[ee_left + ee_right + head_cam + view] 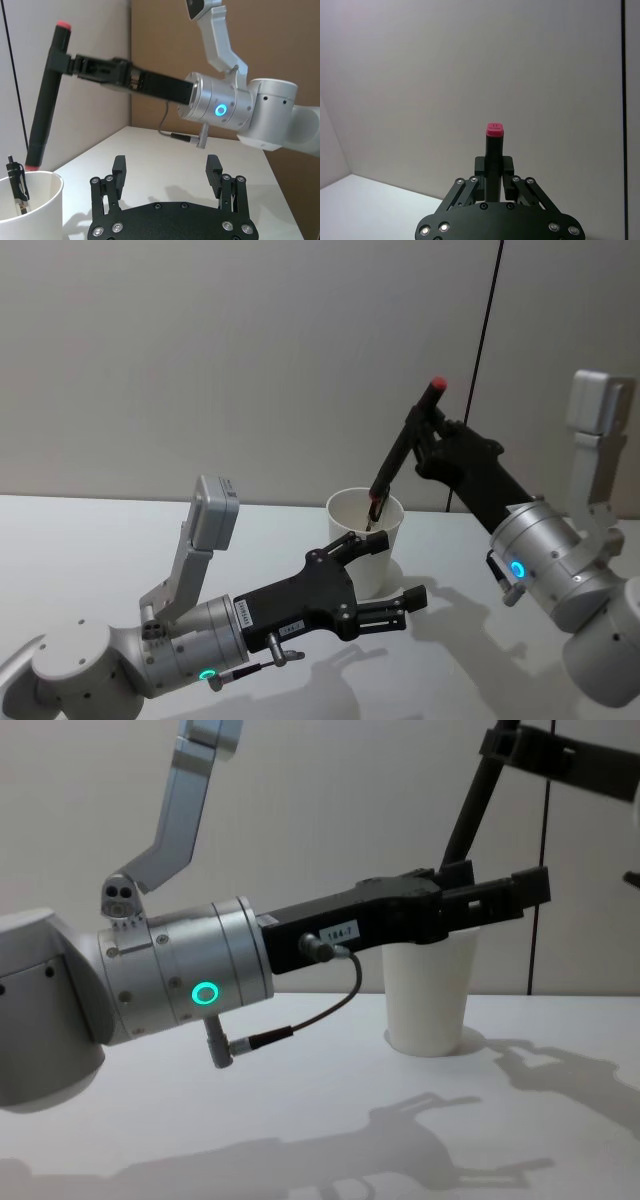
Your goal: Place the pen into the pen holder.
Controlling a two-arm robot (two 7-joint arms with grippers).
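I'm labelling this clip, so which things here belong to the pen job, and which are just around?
Part of the job:
- black pen with red ends, tilted, lower tip at the cup's mouth
- white paper cup pen holder
- right gripper, shut on the pen

Just around:
- left gripper, open beside the cup, holding nothing
- dark clipped pen already in the cup
- white table

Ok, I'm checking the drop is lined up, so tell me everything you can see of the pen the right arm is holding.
The black stick-shaped pen with red ends looks like matt plastic, with a red cap on top and a red tip below. The right gripper is shut on its upper part, just under the cap. It hangs tilted, its lower end at the rim of the white paper cup, just inside the mouth in the head view. Whether it touches the cup is unclear.
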